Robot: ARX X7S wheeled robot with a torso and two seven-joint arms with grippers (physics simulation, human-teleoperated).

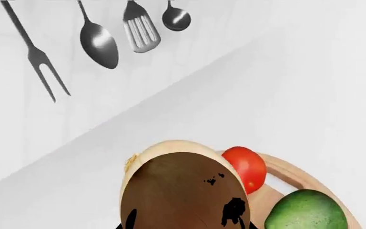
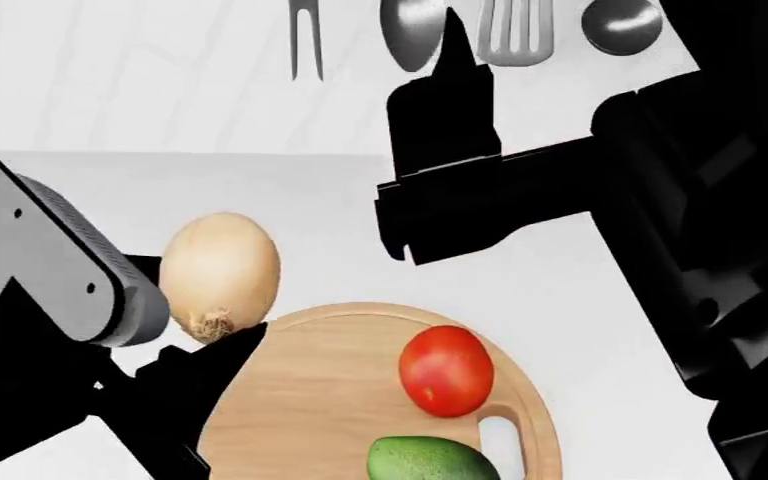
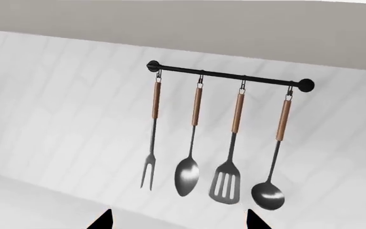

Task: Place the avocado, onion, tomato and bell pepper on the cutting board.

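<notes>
— Where's the onion (image 2: 220,270)?

— In the left tool (image 2: 211,335), held up at the board's (image 2: 304,400) far-left edge. From overhead the dark fingers close on its root end, and the bulb pokes out past them over the white table (image 2: 598,290).

— So the tool has it?

— Yes, clamped on it. From the left wrist the onion (image 1: 170,148) fills the near field, with a big brown patch across it; I'd guess that's shadow or a finger pressed close, but that view is too cramped to say.

— And the rest?

— The tomato (image 2: 446,370) lies on the board, toward its far-right side, just beyond the slot by the rim. The avocado (image 2: 431,460) sits on the board too, at the near edge, partly cut off from view. They're close together but apart. The pepper I can't see anywhere.

— The right tool?

— Raised high, over the table beyond the board. Its arm is a black bulk on the right. From its own wrist camera only two dark fingertips (image 3: 103,220) show, set wide apart with nothing between them, pointing at the wall.

— What's on the wall?

— A black rail (image 3: 228,75) with four hanging utensils: a fork (image 3: 150,143), spoon (image 3: 189,148), slotted turner (image 3: 228,152) and ladle (image 3: 272,157), all with wooden grips.
</notes>
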